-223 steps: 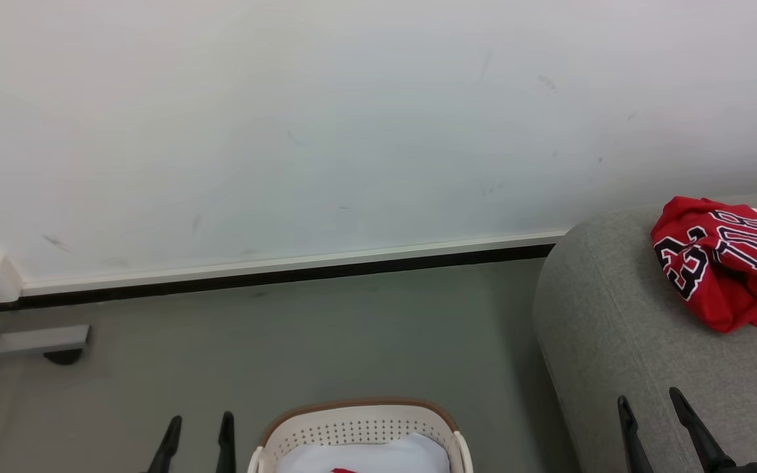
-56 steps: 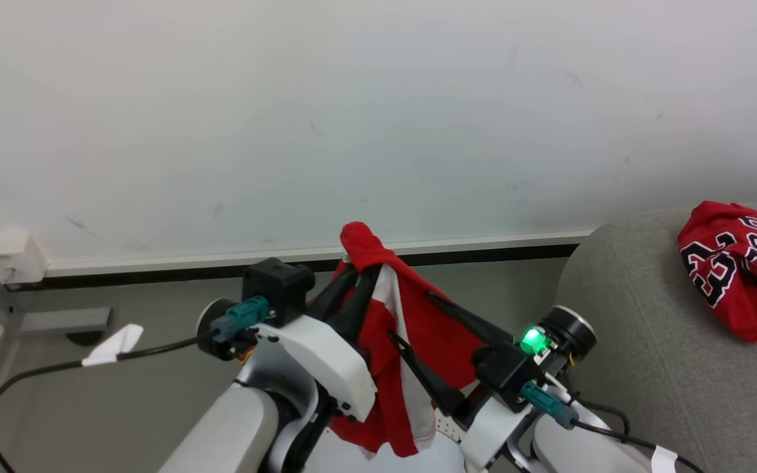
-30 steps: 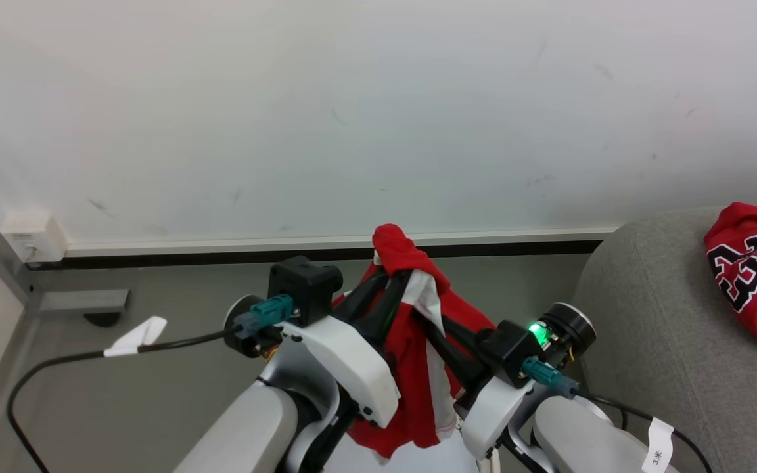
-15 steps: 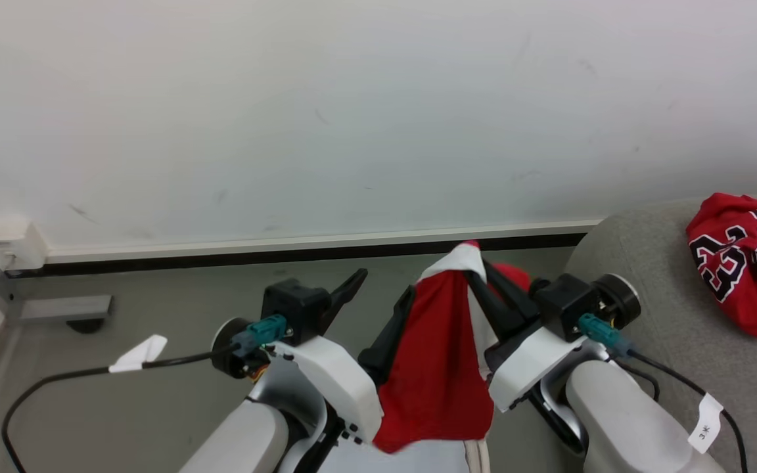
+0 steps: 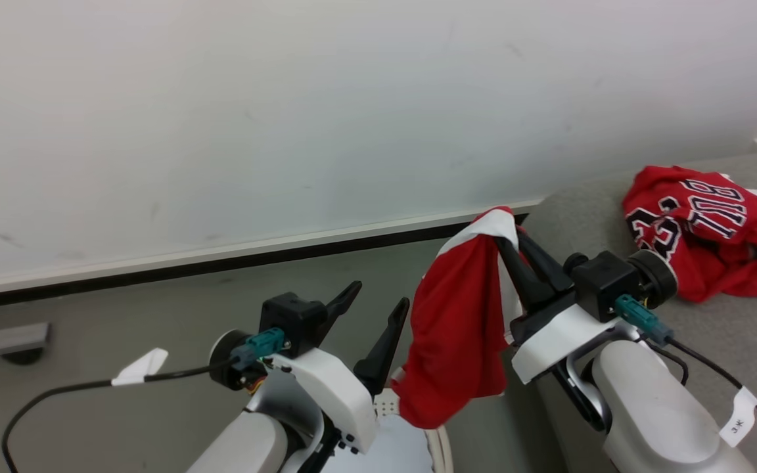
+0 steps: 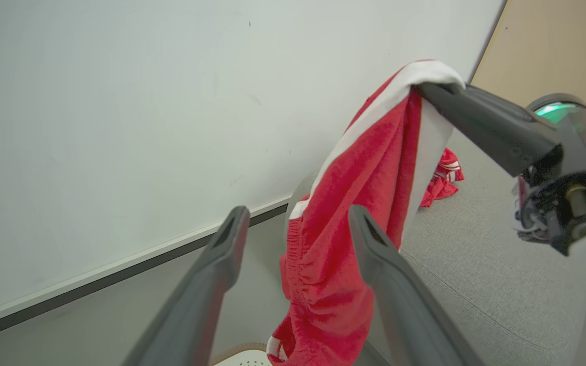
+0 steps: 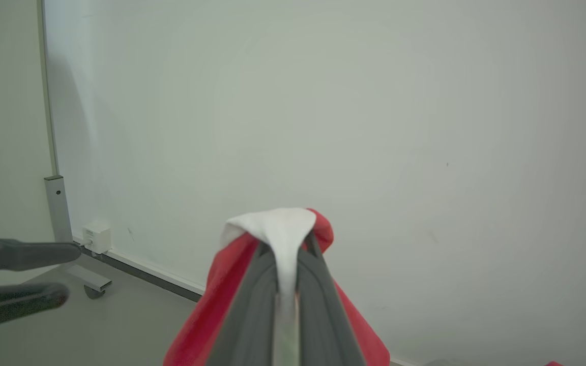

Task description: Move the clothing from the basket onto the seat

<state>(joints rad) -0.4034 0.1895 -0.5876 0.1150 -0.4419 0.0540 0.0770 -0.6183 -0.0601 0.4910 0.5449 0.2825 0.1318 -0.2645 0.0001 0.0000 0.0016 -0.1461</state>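
A red garment with a white stripe (image 5: 460, 322) hangs from my right gripper (image 5: 504, 231), which is shut on its white band (image 7: 283, 239). It dangles over the floor between the basket and the grey sofa (image 5: 713, 341). My left gripper (image 5: 378, 295) stands open just left of the hanging cloth (image 6: 333, 244), apart from it. A corner of the cream perforated basket (image 5: 385, 402) shows at the bottom edge. A red jersey with a black "23" (image 5: 687, 220) lies crumpled on the sofa seat.
A pale sheet (image 5: 398, 450) lies inside the basket. A white wall with a dark baseboard (image 5: 221, 263) runs behind the grey floor. A grey metal foot (image 5: 4, 338) of a frame sits at the far left. The sofa's rounded end (image 6: 476, 264) is just right of the cloth.
The left gripper has let go of the red garment and opened. The right gripper has carried it right, toward the sofa. The camera has turned right as well.
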